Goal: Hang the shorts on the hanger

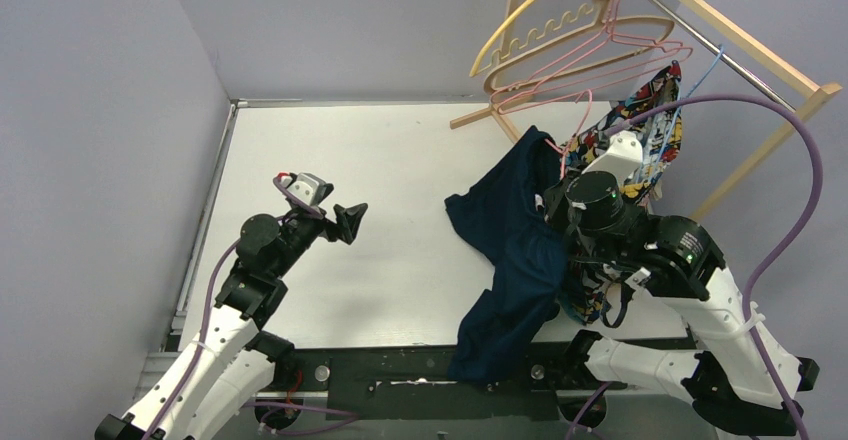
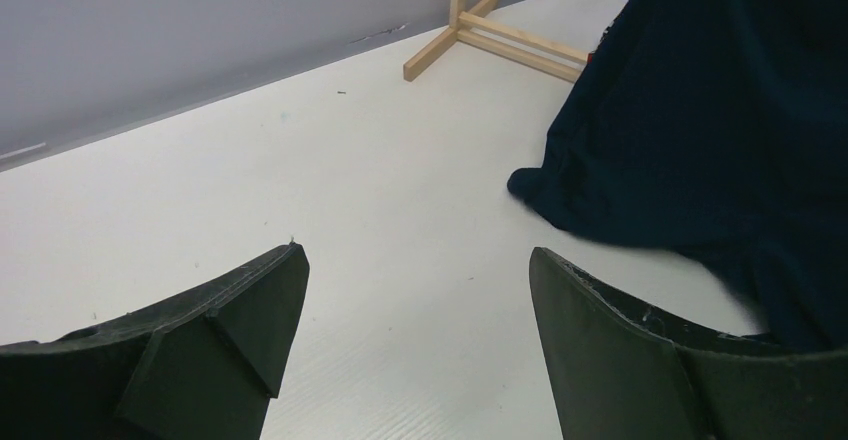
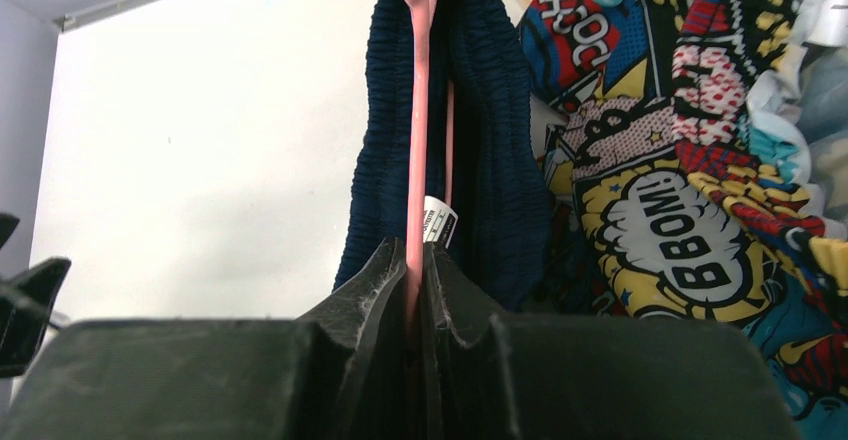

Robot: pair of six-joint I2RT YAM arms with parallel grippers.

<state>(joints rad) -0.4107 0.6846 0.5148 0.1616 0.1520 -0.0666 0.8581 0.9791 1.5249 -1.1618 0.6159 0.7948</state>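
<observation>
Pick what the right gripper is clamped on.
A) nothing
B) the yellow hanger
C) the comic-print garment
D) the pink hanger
D: in the right wrist view the right gripper is shut on a thin rod of the pink hanger, with the shorts bunched around that rod.

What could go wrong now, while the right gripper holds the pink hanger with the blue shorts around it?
1. The right gripper is shut on only the thin wire of the hanger, which may twist or slip.
2. Much of the shorts trails to the near edge of the table; that weight may drag them off, and the open left gripper is apart from them.
3. The comic-print garment hangs close and may snag.
</observation>
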